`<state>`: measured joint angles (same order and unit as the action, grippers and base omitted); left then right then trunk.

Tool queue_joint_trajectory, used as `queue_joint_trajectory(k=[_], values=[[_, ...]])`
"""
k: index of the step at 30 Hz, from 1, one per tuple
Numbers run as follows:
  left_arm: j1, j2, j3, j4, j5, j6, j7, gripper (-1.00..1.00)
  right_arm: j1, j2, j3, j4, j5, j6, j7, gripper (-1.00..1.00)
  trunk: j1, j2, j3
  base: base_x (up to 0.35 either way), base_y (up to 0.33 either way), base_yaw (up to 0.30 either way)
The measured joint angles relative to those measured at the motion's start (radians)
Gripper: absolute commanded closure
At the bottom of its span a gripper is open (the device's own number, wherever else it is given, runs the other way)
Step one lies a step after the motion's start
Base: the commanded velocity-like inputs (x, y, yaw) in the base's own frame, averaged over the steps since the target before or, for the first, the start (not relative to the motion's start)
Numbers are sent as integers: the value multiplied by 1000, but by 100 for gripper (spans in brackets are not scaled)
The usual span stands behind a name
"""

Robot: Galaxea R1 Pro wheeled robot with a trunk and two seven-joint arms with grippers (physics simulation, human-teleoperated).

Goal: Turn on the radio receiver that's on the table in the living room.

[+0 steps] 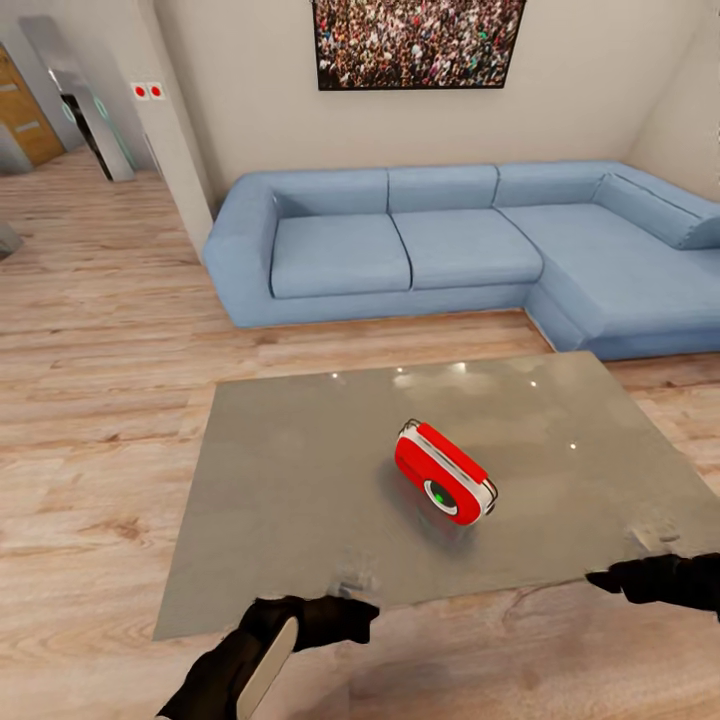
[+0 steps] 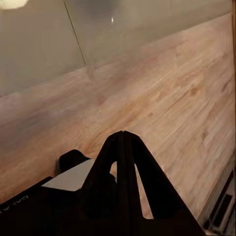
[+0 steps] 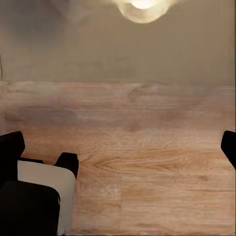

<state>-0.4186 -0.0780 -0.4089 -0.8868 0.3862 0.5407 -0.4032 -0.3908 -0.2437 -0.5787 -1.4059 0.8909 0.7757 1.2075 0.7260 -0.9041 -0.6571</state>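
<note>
The red radio receiver (image 1: 445,472) lies right of centre on the low table (image 1: 290,480), its green-centred dial facing the front left. In the head view my left gripper (image 1: 362,610) hovers at the table's front edge, left of the radio and well short of it. The left wrist view shows the left gripper (image 2: 123,135) with its fingers pressed together, shut on nothing, over the floor beside the table top (image 2: 39,49). My right gripper (image 1: 598,578) sits off the front right corner. In the right wrist view its fingers (image 3: 11,147) stand wide apart around the right gripper's (image 3: 118,147) empty gap.
A blue L-shaped sofa (image 1: 420,250) runs behind and to the right of the table. A framed crowd photo (image 1: 418,42) hangs above it. Light wood floor (image 1: 100,400) surrounds the table. A white wall corner (image 1: 175,130) stands at the back left. A lamp reflection (image 3: 142,7) glows on the table top.
</note>
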Motion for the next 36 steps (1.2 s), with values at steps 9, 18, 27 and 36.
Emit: queue_joint_trajectory(k=[9,18,27,36], values=[[0,-6,-1,435,-5,-156,3,100,175,14,-181,55,22,-129,-1,-100,0,0,14,0,0,0],[0,-17,0,756,-3,-321,77,100,197,14,-289,529,56,-354,-202,-100,0,0,28,0,0,0],[31,-24,0,879,3,-396,210,100,198,3,-319,1123,57,-646,-648,-100,0,0,42,0,0,0],[91,-21,1,882,7,-399,296,100,198,4,-319,1402,56,-823,-893,-100,0,0,56,0,0,0]])
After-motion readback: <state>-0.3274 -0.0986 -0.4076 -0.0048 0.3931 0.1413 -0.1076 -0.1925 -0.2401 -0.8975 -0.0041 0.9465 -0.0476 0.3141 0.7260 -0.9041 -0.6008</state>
